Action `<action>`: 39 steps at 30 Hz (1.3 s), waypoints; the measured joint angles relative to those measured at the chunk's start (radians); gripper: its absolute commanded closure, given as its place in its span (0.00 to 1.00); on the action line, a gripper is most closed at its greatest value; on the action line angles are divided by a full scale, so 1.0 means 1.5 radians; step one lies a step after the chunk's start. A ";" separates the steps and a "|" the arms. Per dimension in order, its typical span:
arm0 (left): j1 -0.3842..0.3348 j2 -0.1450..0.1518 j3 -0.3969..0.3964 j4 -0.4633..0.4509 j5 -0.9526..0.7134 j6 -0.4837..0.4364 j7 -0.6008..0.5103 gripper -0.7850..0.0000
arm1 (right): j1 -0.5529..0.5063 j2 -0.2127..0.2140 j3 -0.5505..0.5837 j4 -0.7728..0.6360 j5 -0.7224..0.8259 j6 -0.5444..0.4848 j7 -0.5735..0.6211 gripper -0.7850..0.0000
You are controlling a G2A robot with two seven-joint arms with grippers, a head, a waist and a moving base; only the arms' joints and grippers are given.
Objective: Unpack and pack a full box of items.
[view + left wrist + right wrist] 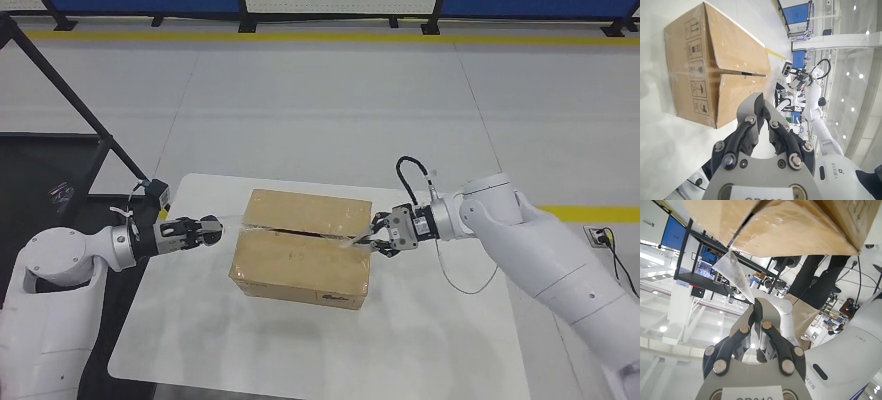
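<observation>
A brown cardboard box stands in the middle of the white table, its two top flaps closed along a centre seam. My right gripper hovers just off the box's right end, shut on a strip of clear tape that runs from its fingertips to the seam's end. My left gripper is shut on the other end of the tape, a short way off the box's left end. From the left wrist view the tape end lifts off the far side of the box.
The table's front edge lies near the robot, with bare surface around the box. A black frame slants up at the left. A yellow floor line runs behind the right arm.
</observation>
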 measured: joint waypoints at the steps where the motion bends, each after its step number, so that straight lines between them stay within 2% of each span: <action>1: 0.000 0.000 -0.001 0.004 -0.004 0.000 0.006 1.00 | 0.011 0.003 -0.025 0.002 0.020 0.000 0.000 1.00; 3: 0.000 0.001 -0.002 0.006 -0.007 0.000 0.011 1.00 | 0.018 0.004 -0.052 0.003 0.036 0.000 0.000 1.00; 11: 0.000 0.001 -0.002 0.006 -0.007 0.000 0.010 1.00 | 0.017 0.004 -0.039 0.002 0.031 0.000 0.000 1.00; 17: 0.010 0.000 0.008 0.002 -0.032 0.024 0.032 1.00 | -0.006 -0.006 -0.025 0.007 0.090 0.000 -0.042 1.00; 31: -0.060 0.003 0.075 0.125 -0.019 0.059 0.034 1.00 | 0.062 -0.050 -0.163 0.081 0.314 0.000 -0.130 1.00; 39: -0.095 0.004 0.101 0.176 -0.027 0.077 0.022 1.00 | 0.060 -0.057 -0.165 0.080 0.413 0.000 -0.205 1.00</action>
